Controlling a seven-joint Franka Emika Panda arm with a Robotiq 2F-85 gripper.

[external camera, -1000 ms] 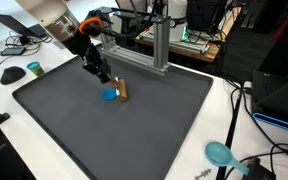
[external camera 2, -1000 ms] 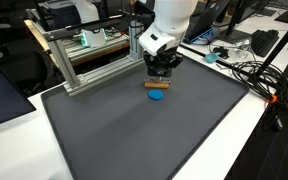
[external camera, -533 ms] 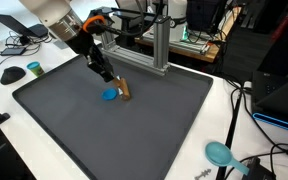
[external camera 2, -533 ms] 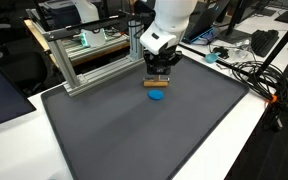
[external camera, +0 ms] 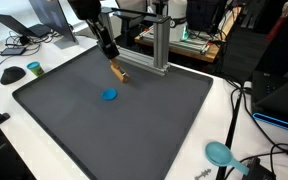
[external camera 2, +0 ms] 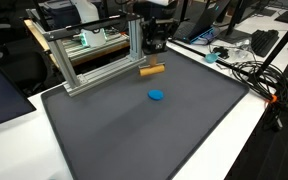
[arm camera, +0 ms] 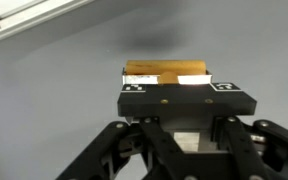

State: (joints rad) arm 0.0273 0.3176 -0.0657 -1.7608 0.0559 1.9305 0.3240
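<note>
The roller [external camera: 118, 72] is pinched between the jaws of the gripper [external camera: 110, 60] and held clear of the mat [external camera: 164, 120], near the frame [external camera: 156, 48], apart from the disc [external camera: 109, 95]. Pick-up is judged done; the roller is not yet set down.

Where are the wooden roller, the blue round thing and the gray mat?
wooden roller [external camera 2: 152, 70], in an exterior view, middle of its long side.
blue round thing [external camera 2: 157, 96], in an exterior view, centre of its top.
gray mat [external camera 2: 134, 140], in an exterior view, bare patch near the front.
</note>
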